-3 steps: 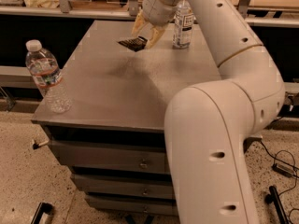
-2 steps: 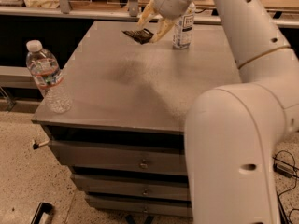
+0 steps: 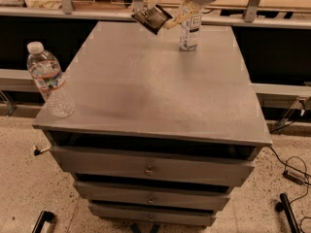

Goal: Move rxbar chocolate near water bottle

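Note:
My gripper (image 3: 164,8) hangs at the top of the camera view, above the far edge of the grey cabinet top (image 3: 155,81). Its pale fingers are shut on the rxbar chocolate (image 3: 152,18), a flat black wrapper held tilted in the air. The water bottle (image 3: 49,80), clear and ribbed with a white cap and a red-and-white label, stands upright at the cabinet's front left corner, far from the gripper. Most of the arm is out of view.
A slimmer clear bottle (image 3: 190,28) with a white-and-dark label stands at the back of the cabinet top, just right of the gripper. The cabinet has drawers (image 3: 150,168) below. Cables (image 3: 291,171) lie on the floor at right.
The arm has lifted up and back, carrying the rxbar chocolate higher above the cabinet's far edge. The big arm body has left the view. The bottles have not moved.

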`<state>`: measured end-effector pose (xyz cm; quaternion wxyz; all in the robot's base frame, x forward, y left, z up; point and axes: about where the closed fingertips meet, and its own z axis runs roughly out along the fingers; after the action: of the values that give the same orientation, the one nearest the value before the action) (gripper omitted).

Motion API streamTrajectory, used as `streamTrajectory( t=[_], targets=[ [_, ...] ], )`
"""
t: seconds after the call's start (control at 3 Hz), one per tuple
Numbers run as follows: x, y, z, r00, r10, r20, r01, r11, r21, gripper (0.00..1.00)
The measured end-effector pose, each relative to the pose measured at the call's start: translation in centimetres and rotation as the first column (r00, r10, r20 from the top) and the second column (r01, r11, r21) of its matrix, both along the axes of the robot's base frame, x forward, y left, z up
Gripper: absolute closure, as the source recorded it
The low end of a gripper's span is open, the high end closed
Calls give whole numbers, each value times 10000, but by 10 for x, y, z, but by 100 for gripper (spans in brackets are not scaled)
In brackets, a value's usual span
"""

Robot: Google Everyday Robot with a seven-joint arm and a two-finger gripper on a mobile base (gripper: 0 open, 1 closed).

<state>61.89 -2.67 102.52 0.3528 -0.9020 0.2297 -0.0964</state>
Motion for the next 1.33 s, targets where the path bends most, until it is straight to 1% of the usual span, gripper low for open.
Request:
streamTrajectory(
  t=[0.33, 0.67, 1.0, 1.33],
  targets=[
    [4, 2, -7, 9999, 36, -151, -37, 10000, -56, 100],
    [1, 18, -8, 9981, 558, 259, -562, 9983, 175, 100],
    [-10, 51, -12, 9817, 1500, 1173, -1525, 9882, 131, 100],
    [-23, 97, -36, 9347, 2770, 2228, -2524, 9585, -1329, 100]
  ],
)
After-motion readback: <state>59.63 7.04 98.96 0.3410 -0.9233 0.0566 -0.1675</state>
